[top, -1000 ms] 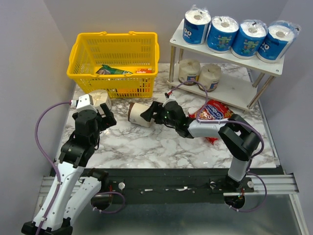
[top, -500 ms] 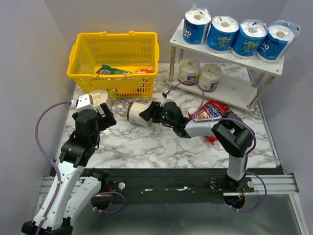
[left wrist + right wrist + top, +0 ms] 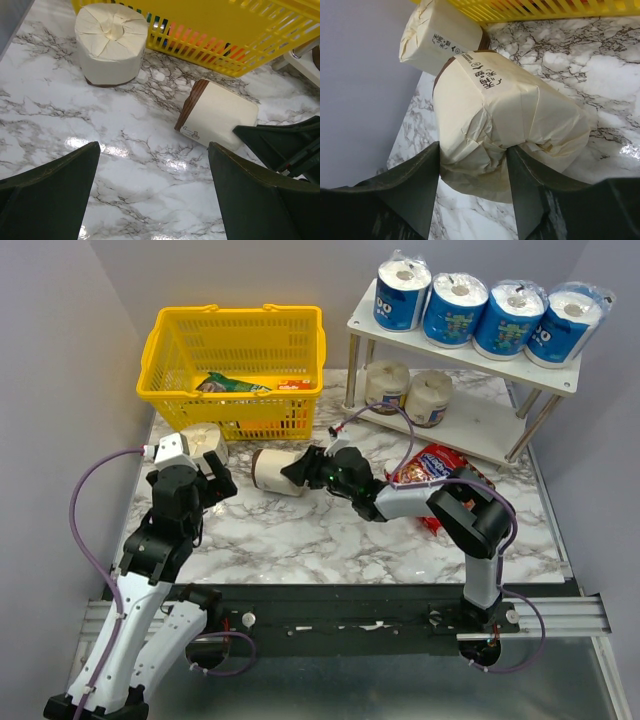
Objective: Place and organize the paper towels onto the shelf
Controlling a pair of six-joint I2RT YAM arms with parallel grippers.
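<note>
Four blue-wrapped paper towels [image 3: 455, 308] stand in a row on the top board of the white shelf [image 3: 452, 353]. Two cream rolls [image 3: 388, 385] stand on its lower board. A third cream roll [image 3: 270, 468] [image 3: 217, 115] [image 3: 510, 100] lies on its side on the marble. My right gripper [image 3: 297, 470] [image 3: 472, 150] is closing on its crumpled right end. A fourth cream roll [image 3: 202, 439] [image 3: 111, 42] [image 3: 440, 35] stands upright by the basket's front left corner. My left gripper [image 3: 207, 480] [image 3: 154, 150] is open above bare marble just in front of that roll.
The yellow basket [image 3: 240, 310] [image 3: 260, 30] sits at the back left with packets inside. A red snack bag [image 3: 438, 468] lies under my right arm, in front of the shelf. Grey walls close in the left side and the back.
My right gripper has moved left, and the lying cream roll has shifted a little left with it. The left arm has hardly moved.
</note>
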